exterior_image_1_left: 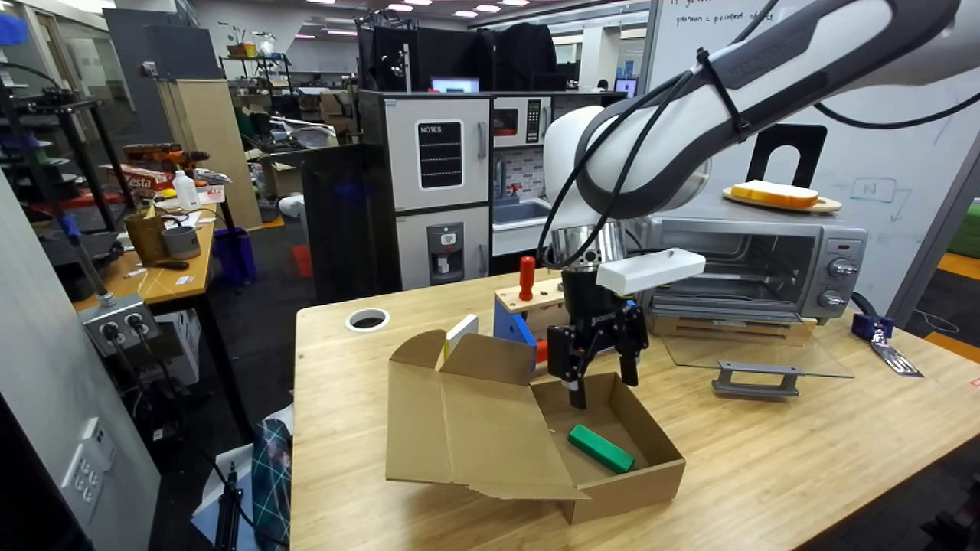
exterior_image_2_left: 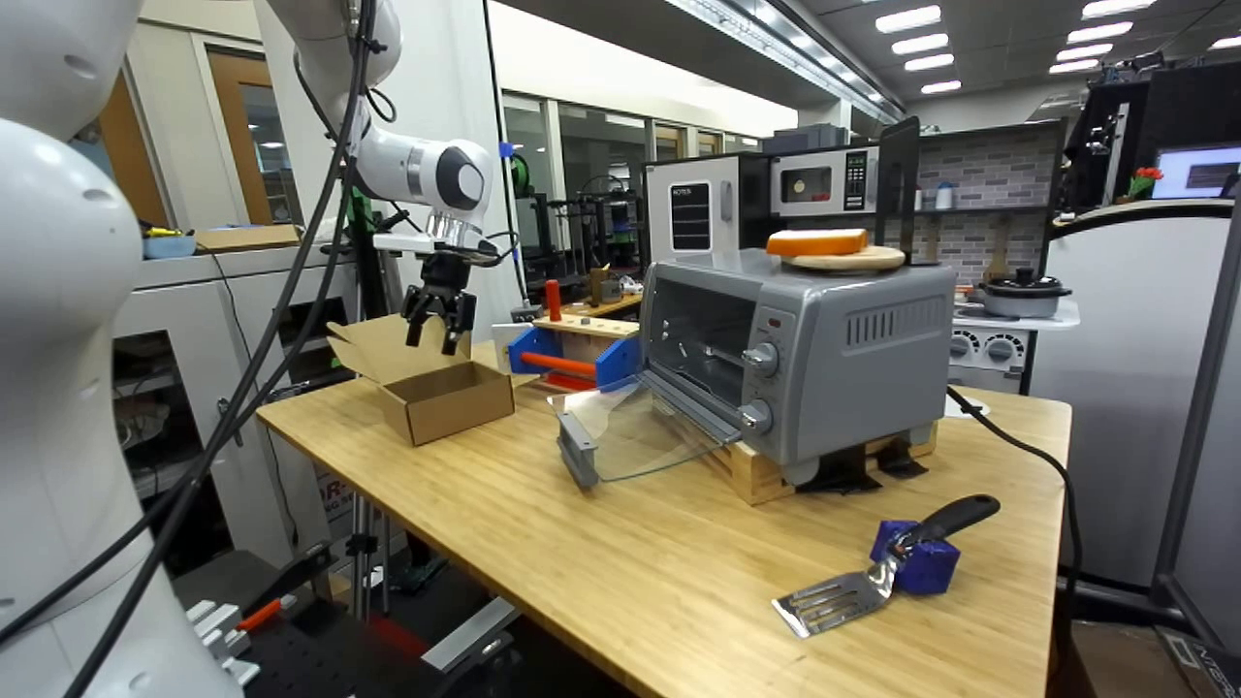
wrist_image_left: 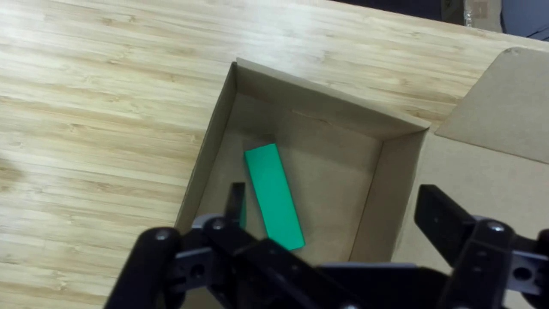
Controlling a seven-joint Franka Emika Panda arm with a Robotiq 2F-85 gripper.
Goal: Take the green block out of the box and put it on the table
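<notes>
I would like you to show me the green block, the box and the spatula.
Green block (wrist_image_left: 275,197), in the wrist view: its upper face.
Box (exterior_image_1_left: 626,493), in an exterior view: outer side wall.
Spatula (exterior_image_2_left: 955,519), in an exterior view: black handle.

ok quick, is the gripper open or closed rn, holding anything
Gripper: open, holding nothing; the green block lies in the box.

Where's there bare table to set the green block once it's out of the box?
Broadest: the stretch of table between the box, the toaster oven's open door and the spatula. Another: between the box's large flap, the round hole and the table's edge. Crowded: the box's side by the toy bench, and above the box, where the hand hangs open.
</notes>
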